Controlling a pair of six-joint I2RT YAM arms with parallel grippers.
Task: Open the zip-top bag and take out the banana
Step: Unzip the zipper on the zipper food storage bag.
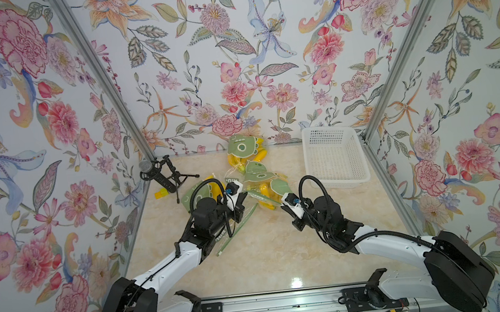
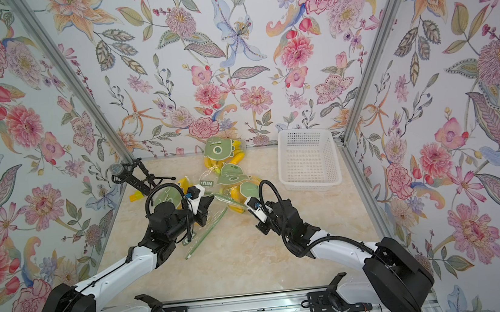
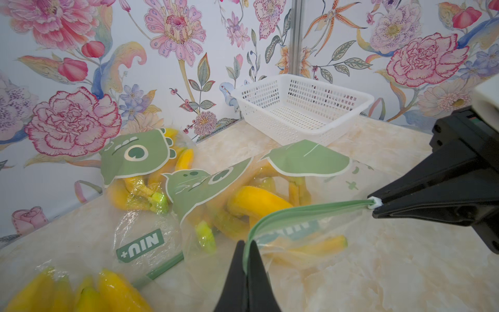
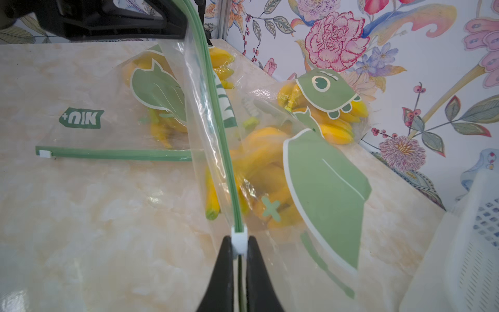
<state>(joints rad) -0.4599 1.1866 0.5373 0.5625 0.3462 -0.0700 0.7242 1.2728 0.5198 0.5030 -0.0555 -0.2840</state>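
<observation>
The left pincer point(image 3: 246, 244) was clenched on the green zip strip point(image 3: 297, 210) of a clear dinosaur-printed plastic zip-top bag point(image 4: 324, 189), the right pincer point(image 4: 239, 242) on its white slider point(image 4: 239, 234). Yellow bananas point(image 4: 259, 162) lay inside, between both pincers.

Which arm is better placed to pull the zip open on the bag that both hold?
Right: the right gripper is shut on the white slider; the left gripper only pinches the green zip strip, anchoring the bag.

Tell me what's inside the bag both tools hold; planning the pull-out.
Yellow bananas show through the clear bag. Its green print hides some, so their number is unclear.
</observation>
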